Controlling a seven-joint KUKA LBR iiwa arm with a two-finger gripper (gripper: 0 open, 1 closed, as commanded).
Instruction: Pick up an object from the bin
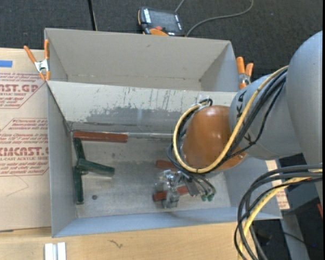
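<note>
Four loose things in the grey bin (141, 64); the gripper (173, 188) is low over the front right of the floor.
Count: one long red-brown strip (100, 137) by the back wall, one dark green forked piece (86, 169) at left, one reddish scrap (162, 164), and one small red-brown block (160, 197) at the gripper. Spread or closed: cannot tell. The block looks stiff and light; I'd take it across its short sides.

The bin (59, 145) is grey, with pale scratchy marks on its far wall. A flat stick (100, 137) at the far left is reddish brown. The bent pieces (85, 169) on the left are dark green. The arm (309, 102) is light grey, its wrist cover (206, 137) orange, its cables (176, 137) yellow and black. The gripper (172, 188) is silvery, with a small reddish-brown bit (159, 197) beside it.
</note>
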